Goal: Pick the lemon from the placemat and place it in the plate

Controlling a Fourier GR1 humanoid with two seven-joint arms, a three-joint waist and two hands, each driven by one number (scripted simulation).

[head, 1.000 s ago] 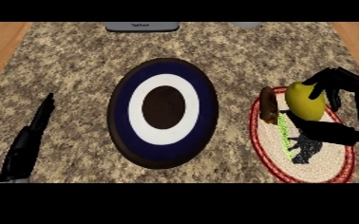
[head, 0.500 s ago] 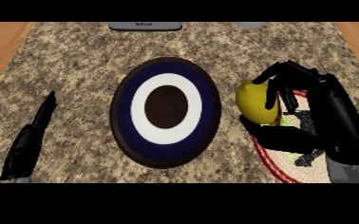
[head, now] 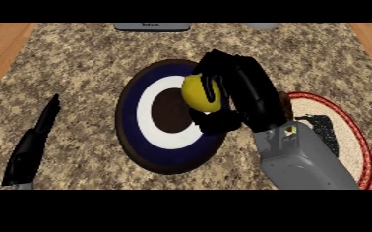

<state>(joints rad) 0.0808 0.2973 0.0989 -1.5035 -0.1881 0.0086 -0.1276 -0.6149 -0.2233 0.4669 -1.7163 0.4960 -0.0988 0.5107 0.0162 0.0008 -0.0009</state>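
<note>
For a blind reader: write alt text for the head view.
The right hand holds a yellow lemon in curled fingers over the right part of a blue, white and brown plate. The red-rimmed placemat lies right; the left hand rests open at the left edge.

Setting: a kitchen, judged from the work surface and tableware. A speckled granite-pattern counter (head: 87,69) fills the view, with a wood-toned strip (head: 13,42) at its 10 o'clock edge. A round plate (head: 169,115) with navy, white and brown rings lies at centre. A woven, red-rimmed placemat (head: 340,128) sits at 3 o'clock. A grey appliance edge (head: 151,27) shows at 12 o'clock; its type cannot be determined.
</note>
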